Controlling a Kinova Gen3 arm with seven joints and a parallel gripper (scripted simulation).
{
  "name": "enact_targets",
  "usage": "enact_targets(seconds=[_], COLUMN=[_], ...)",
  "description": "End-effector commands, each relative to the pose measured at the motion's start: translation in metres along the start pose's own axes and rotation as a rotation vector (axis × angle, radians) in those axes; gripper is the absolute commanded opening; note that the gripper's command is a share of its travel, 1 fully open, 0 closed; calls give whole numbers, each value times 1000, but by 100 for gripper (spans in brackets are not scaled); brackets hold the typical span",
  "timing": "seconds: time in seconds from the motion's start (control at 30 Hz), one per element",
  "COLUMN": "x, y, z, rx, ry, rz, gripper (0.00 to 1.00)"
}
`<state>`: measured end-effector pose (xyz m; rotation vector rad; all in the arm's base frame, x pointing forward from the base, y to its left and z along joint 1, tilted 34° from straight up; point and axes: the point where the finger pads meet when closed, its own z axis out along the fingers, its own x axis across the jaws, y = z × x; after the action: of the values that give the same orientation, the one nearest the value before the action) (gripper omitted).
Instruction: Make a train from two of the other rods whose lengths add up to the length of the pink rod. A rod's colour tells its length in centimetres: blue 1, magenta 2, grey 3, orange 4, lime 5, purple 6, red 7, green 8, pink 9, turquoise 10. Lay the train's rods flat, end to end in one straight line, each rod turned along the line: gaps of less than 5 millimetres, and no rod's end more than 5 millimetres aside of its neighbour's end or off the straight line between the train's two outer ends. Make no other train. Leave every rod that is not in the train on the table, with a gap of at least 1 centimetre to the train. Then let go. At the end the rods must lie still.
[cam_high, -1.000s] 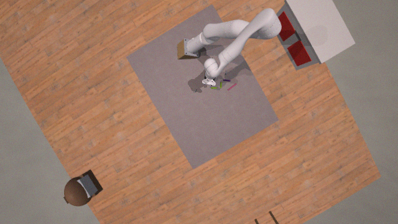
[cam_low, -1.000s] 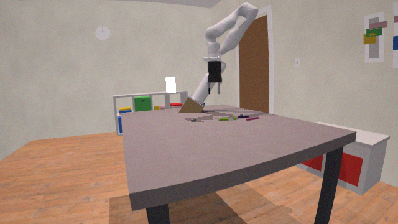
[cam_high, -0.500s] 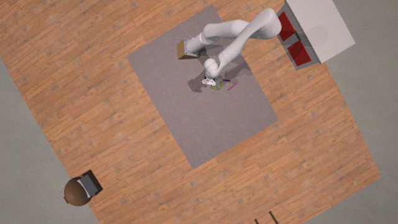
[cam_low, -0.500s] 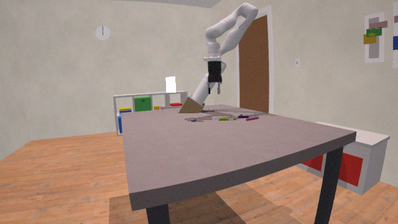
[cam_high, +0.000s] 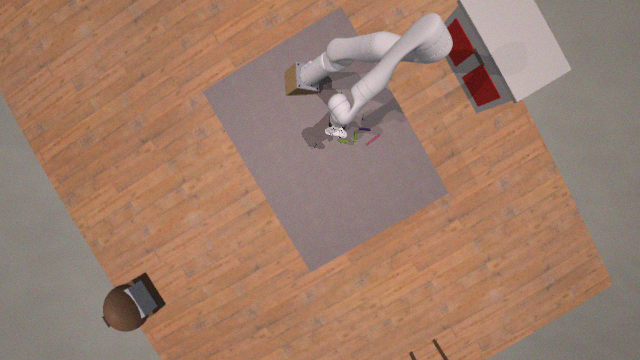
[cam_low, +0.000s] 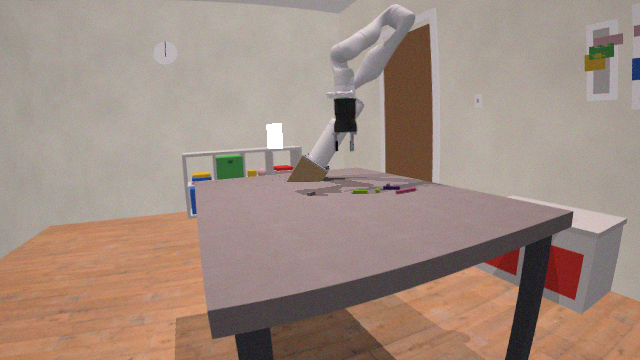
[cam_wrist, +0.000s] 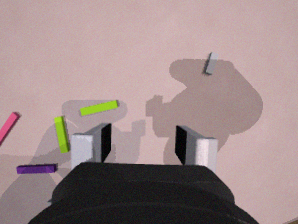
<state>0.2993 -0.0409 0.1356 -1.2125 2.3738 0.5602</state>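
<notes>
The tool (cam_low: 345, 145) hangs high above the table (cam_low: 350, 260), fingers pointing straight down and spread to their full width with nothing between them. All the rods lie around the middle of the table's length. The pink rod (cam_high: 373, 139) lies farthest from the base. The purple rod (cam_wrist: 36, 168) is just beside it, and two lime rods (cam_wrist: 100, 107) lie close under the tool. The grey rod (cam_wrist: 208, 64) lies apart from the cluster, toward the table's long left edge, in the arm's shadow. Since purple and grey add up to pink, those two look like the train; no rod has been joined yet, so the step in hand is likely the first pick. To do it well, centre the tool over the chosen rod's middle, turn the wrist so the fingers close across its narrow width, and descend straight. Build the line well apart from the limes and pink.
</notes>
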Motion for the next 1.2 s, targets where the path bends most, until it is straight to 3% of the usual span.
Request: enact_targets(seconds=[0.0, 0.73, 1.17], x=[0, 2, 8], y=[0, -3, -9], z=[0, 1, 6], rx=[1, -3, -17], ry=[0, 7, 25], rz=[0, -61, -248], gripper=[100, 100, 100])
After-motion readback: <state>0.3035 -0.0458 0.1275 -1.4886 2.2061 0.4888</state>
